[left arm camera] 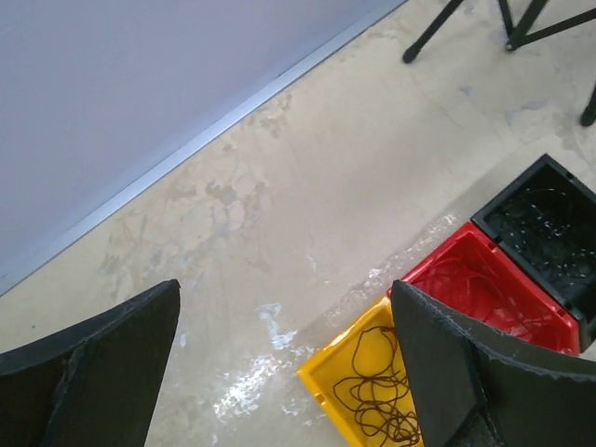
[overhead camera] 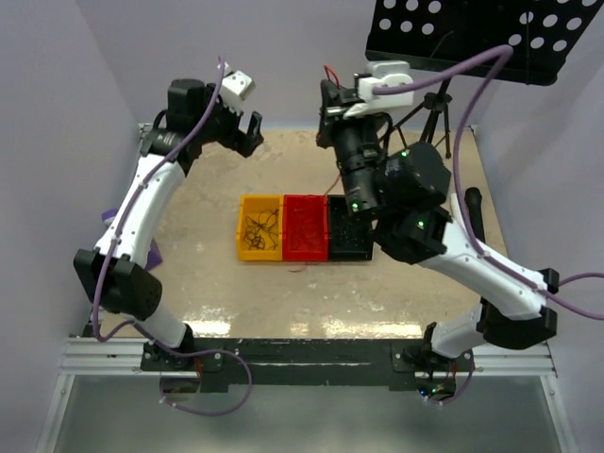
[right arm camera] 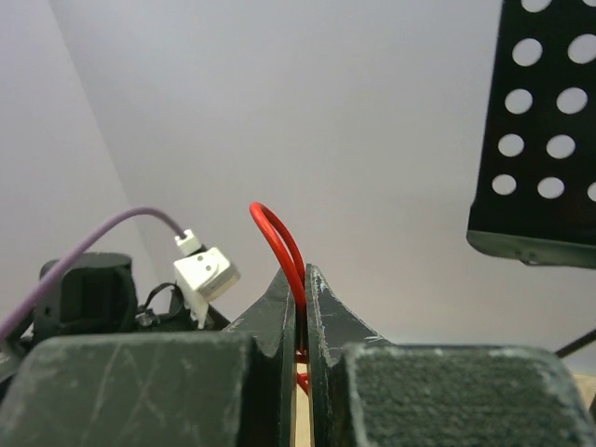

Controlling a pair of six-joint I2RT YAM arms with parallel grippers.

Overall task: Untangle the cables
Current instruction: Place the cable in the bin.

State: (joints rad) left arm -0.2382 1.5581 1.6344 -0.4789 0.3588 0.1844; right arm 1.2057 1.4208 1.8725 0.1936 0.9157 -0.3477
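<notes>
A thin red cable (right arm camera: 277, 233) arches up out of my right gripper (right arm camera: 300, 272), whose jaws are shut on it. From above, that gripper (overhead camera: 327, 92) is raised over the far middle of the table, and the red cable's (overhead camera: 330, 72) loop sticks out above it. My left gripper (overhead camera: 251, 132) hangs open and empty, high over the far left. Its wide-apart fingers (left arm camera: 102, 363) frame bare table and the corner of the yellow bin (left arm camera: 328, 380). Curly dark brown cables (left arm camera: 372, 400) lie in that bin. Faint red strands lie in the red bin (left arm camera: 466, 263).
Three small bins stand in a row mid-table: yellow (overhead camera: 242, 228), red (overhead camera: 304, 253), black (overhead camera: 349, 255). A black perforated music stand (overhead camera: 491, 33) overhangs the far right corner, its tripod legs (left arm camera: 438, 28) on the table. The grey wall (left arm camera: 140, 84) runs close behind.
</notes>
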